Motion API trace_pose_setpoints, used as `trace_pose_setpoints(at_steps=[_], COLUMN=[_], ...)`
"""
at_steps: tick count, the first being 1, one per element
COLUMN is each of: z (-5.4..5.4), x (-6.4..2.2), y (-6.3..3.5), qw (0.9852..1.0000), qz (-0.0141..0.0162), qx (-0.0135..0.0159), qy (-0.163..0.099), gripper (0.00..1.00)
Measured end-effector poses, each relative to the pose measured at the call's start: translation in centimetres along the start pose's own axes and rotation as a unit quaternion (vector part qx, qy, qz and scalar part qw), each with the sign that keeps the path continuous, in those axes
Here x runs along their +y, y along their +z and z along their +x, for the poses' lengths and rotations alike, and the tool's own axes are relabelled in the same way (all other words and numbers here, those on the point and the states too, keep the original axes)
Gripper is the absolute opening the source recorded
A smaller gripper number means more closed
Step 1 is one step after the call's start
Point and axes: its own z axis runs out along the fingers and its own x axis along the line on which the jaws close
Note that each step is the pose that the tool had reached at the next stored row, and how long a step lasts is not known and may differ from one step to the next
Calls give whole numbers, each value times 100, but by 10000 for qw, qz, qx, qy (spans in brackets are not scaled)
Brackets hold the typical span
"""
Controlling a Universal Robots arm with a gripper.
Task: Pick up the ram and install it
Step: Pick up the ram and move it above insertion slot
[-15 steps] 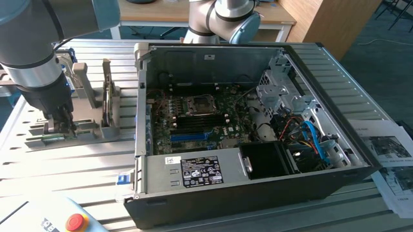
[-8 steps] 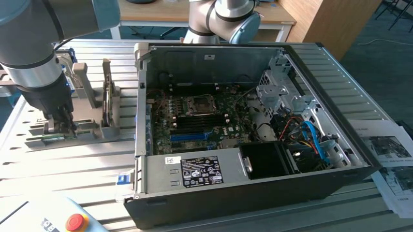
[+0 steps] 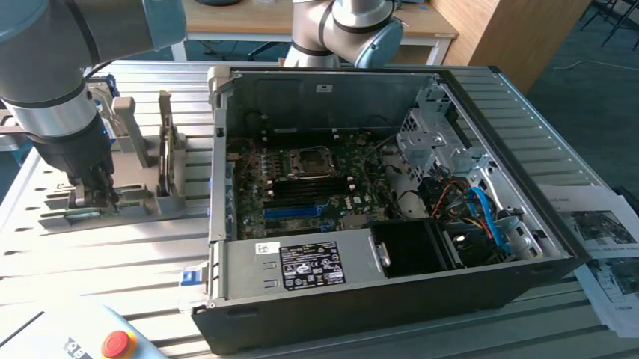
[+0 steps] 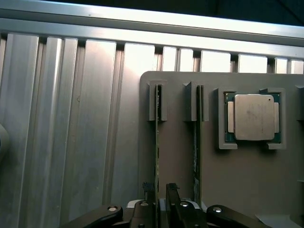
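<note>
On edge in a slot of the gray holder (image 4: pixel 247 185), off to the exterior view's left of the open computer case (image 3: pixel 399 299): the ram (image 4: pixel 157 142), seen edge-on as a long, thin dark-green strip. Straddled by the gripper (image 4: pixel 160 194), fingers partly open, not clamped. Just beside it, a second stick (image 4: pixel 195 142) and a square silver processor (image 4: pixel 251 116).

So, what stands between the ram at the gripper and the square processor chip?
In the wrist view, a second ram stick stands on edge in its own slot of the grey holder.
</note>
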Motion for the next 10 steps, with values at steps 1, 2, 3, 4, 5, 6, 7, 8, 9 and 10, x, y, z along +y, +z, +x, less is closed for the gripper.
trace_pose_setpoints(at_steps=[1,2,3,4,5,6,7,8,9,10], z=[0,0,0,0,0,0,0,0,0,0], x=[0,0,1,1,1,0,0,0,0,0], y=[4,5,5,5,6,6,6,6,6,7], qw=[10000,10000,10000,10000,10000,10000,10000,10000,10000,10000], qz=[-1,-1,-2,-2,-2,-2,-2,-1,-1,-1], qx=[1,1,1,1,1,1,1,1,1,1], qy=[0,0,1,0,0,0,0,2,3,3], gripper=[24,24,24,24,24,24,24,24,24,24])
